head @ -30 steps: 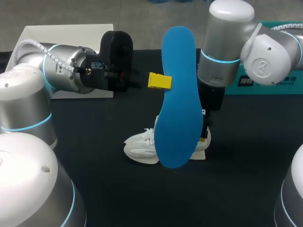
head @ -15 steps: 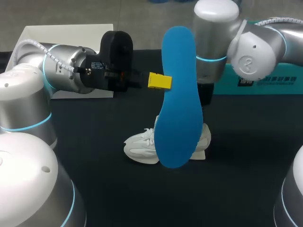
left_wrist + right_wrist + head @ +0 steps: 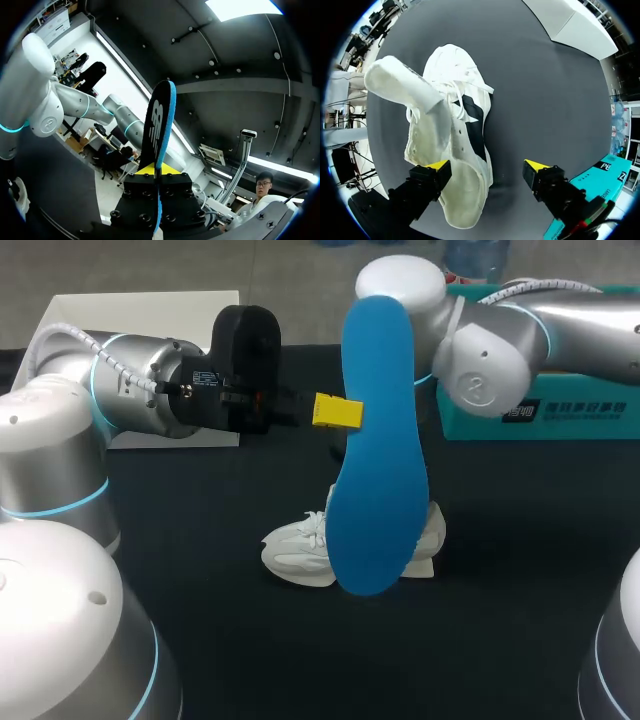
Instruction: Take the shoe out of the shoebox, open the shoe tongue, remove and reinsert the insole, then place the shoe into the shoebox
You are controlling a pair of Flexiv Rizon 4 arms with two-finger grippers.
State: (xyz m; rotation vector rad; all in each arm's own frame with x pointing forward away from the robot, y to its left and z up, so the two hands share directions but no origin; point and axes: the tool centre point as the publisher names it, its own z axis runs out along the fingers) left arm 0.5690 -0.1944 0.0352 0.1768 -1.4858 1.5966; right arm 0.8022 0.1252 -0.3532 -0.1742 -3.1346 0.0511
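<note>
**Dark counter under soft, even light**

The counter (image 3: 520, 570) is covered in a matte black surface that fills the head view from side to side; its far edge runs straight across the back. From the right wrist view the same surface reads as a flat dark grey, plain and unpatterned; light falls softly and evenly on it, leaving only faint, blurred shadows.
</note>
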